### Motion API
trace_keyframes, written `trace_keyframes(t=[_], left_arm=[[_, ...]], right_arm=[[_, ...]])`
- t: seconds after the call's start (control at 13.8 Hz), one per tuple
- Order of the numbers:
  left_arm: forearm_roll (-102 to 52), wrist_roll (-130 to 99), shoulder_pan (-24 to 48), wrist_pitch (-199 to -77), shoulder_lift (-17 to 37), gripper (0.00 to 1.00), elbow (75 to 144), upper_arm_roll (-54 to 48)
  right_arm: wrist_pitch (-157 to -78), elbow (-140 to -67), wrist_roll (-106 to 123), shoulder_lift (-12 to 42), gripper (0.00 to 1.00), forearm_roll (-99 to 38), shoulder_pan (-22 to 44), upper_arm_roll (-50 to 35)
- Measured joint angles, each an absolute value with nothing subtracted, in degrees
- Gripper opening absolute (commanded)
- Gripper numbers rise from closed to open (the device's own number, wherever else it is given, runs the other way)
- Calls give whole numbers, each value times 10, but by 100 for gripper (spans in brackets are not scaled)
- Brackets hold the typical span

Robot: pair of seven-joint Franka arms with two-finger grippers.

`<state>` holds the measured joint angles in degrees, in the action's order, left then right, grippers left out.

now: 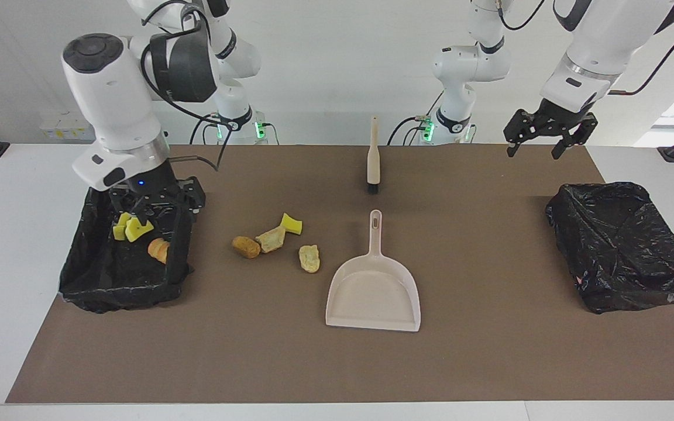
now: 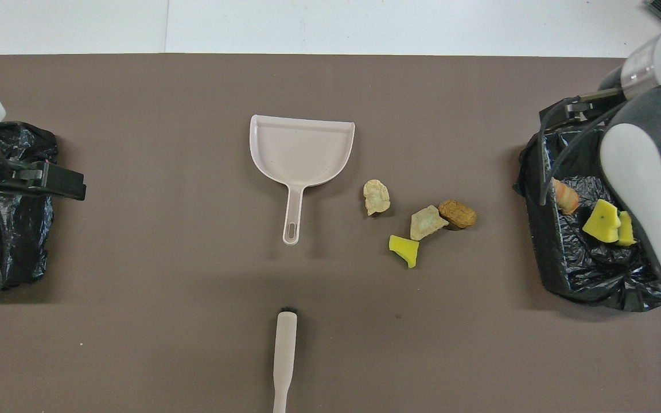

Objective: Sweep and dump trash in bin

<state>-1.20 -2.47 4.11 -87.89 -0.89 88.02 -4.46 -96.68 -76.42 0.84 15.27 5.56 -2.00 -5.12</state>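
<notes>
Four scraps of trash (image 1: 272,241) lie loose on the brown mat (image 1: 337,362) between the dustpan (image 1: 373,292) and the bin (image 1: 82,280) at the right arm's end; three more pieces sit inside that bin already. From where I stand, the likely trouble is scatter: the loose pieces are spread out, and the one just beside the pan's handle is apart from the other three, so a careless stroke with the brush (image 1: 373,158) could knock them away from the pan's mouth, which faces away from the robots. The brush lies nearer to the robots than the pan, flat on the mat, so picking up its thin handle cleanly may slip. A second bin (image 1: 626,248) at the left arm's end holds no scraps that I can see.

The right gripper (image 1: 155,202) hangs high by the first bin, jaws apart and holding nothing, its arm bent over from above. The left gripper (image 1: 549,135) waits high over the mat's corner, near the second bin, fingers spread and empty.
</notes>
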Motion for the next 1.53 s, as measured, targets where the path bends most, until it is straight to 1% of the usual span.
trace_keyframes(t=[0.22, 0.51, 0.65, 0.87, 1.23, 1.53], left_arm=[[-12, -25, 41, -879, -9, 100, 880, -45], [-12, -25, 41, -879, -9, 100, 880, -45], [-12, -25, 41, -879, -9, 100, 880, -45], [-12, -25, 41, -869, -9, 100, 880, -45], [-12, -25, 52, -874, -6, 100, 881, -53], [-12, -41, 100, -947, 25, 100, 897, -57]], right_arm=[[-926, -777, -3, 114, 100, 52, -36, -50], [-955, -861, -11, 51, 100, 28, -46, -49], [-956, -885, -18, 34, 100, 5, -56, -49], [-944, -885, -19, 28, 100, 0, -69, -48], [-925, -880, -19, 21, 100, 0, -68, -51], [-924, -880, -19, 21, 100, 0, -67, -54]])
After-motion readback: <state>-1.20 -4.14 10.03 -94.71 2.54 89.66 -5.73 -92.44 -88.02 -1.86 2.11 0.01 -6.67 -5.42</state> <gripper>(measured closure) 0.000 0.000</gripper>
